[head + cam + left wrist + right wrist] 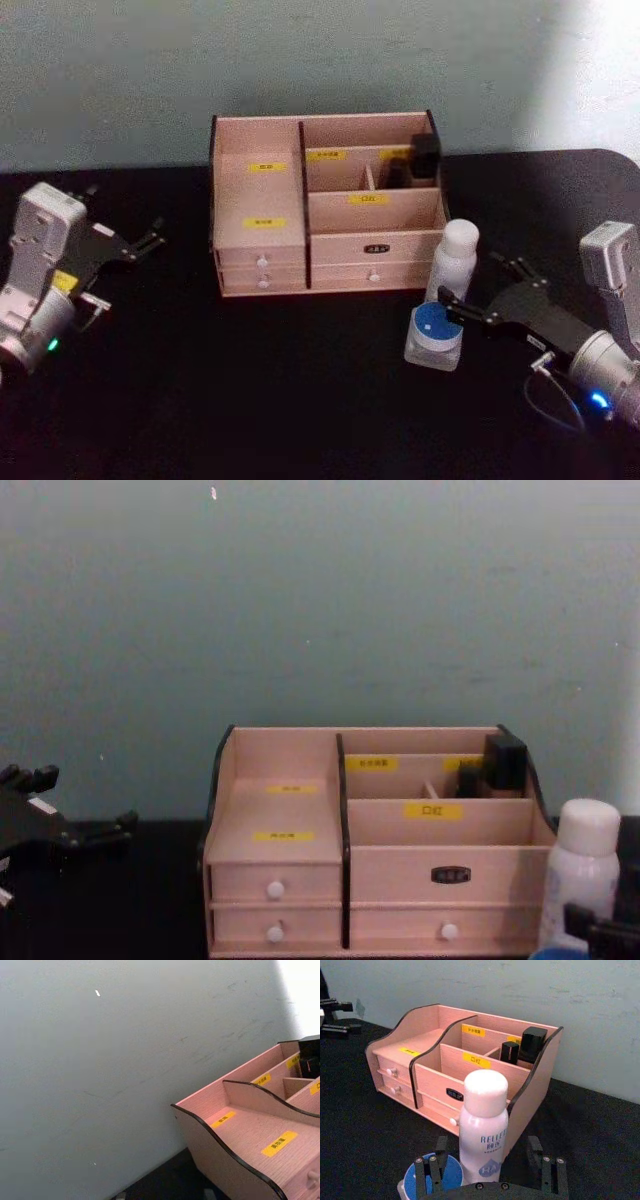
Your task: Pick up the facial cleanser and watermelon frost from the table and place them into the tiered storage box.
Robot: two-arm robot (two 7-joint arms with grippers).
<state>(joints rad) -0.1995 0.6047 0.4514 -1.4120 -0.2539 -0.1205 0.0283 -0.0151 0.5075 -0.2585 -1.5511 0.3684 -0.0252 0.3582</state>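
Right pincer (472, 280), spread apart, faces the white cleanser bottle (455, 255) and blue-lidded jar (436, 333) just right of the tiered storage box (262, 240). Left pincer (128, 222), also apart, hangs at the bench's (300, 380) left side.

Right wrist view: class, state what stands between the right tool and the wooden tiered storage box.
A white capped plastic bottle stands there, a blue-lidded clear jar beside it, as the head view also shows.

White bottle (483, 1120): "RELLE…", rest cut off. Tiered storage box (536, 1091) yellow label (476, 1060): "口红". Other labels unreadable.
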